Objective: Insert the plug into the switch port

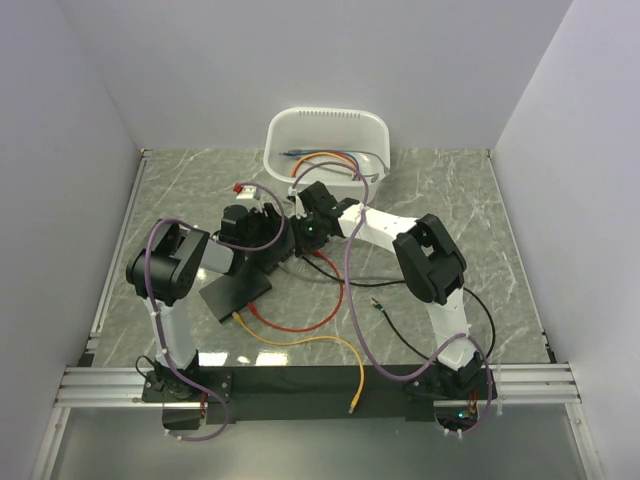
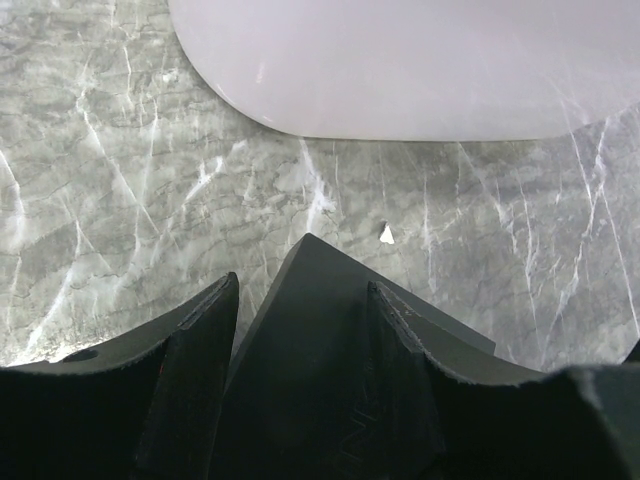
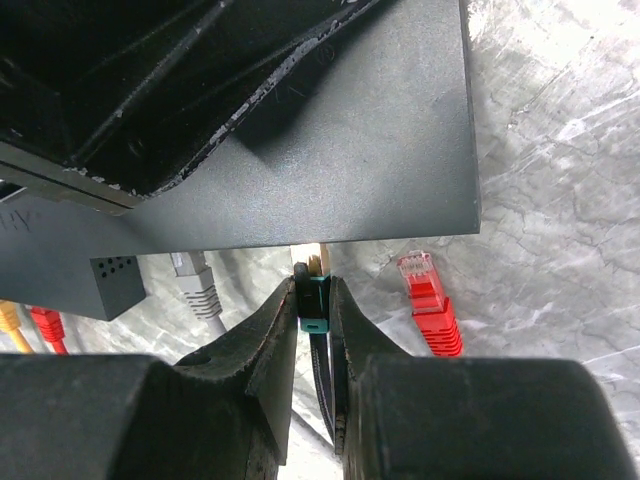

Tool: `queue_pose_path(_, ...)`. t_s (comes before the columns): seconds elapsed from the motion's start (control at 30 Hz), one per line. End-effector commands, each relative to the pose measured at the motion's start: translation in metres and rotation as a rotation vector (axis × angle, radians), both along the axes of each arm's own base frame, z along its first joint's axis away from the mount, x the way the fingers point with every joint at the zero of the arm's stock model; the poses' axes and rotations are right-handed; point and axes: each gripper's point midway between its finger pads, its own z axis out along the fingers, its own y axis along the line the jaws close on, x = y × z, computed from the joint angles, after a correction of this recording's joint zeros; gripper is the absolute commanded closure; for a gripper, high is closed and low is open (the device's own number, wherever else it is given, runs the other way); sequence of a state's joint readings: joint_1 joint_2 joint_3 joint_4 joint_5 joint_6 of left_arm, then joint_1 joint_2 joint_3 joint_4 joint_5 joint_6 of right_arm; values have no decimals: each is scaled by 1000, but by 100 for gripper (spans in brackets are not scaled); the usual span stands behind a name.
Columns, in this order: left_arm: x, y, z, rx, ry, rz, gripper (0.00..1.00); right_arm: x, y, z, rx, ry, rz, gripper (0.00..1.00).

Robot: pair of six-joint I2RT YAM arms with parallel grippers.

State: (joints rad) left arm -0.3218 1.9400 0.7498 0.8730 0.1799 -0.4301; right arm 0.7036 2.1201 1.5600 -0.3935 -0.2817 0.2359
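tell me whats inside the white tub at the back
A blue cable and an orange cable lie in the white tub; its near wall hides the front of its floor.

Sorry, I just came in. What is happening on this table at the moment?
The left hand is closing on a black switch. The right hand pinches a green plug on a black cable and holds its tip at the switch's edge. Whether the tip is inside a port cannot be seen. A red plug lies loose on the table nearby.
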Motion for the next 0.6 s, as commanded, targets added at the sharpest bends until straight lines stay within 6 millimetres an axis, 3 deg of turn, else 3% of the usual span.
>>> queue_pose_path(0.0,-85,-45,-58,-37,322,-212,42,59,72,117,377,-319,-25,100)
queue_pose_path(0.13,-90,-46,-64,-26,343,-205,43,77,63,99,312,-331,-133,100)
queue_pose_path(0.3,-96,-51,-74,0,375,-199,43,90,51,92,266,-372,-230,100)
queue_pose_path(0.37,-100,-54,-79,-1,392,-202,44,94,52,102,298,-414,-252,100)
queue_pose_path(0.4,-102,-56,-79,-8,392,-206,44,93,50,98,302,-414,-253,100)
queue_pose_path(0.43,-104,-57,-81,-13,398,-209,44,94,54,108,343,-445,-248,100)
queue_pose_path(0.47,-106,-58,-82,-17,403,-211,44,92,54,104,346,-447,-244,100)
queue_pose_path(0.57,-111,-61,-85,-16,414,-216,44,90,64,116,393,-490,-231,100)
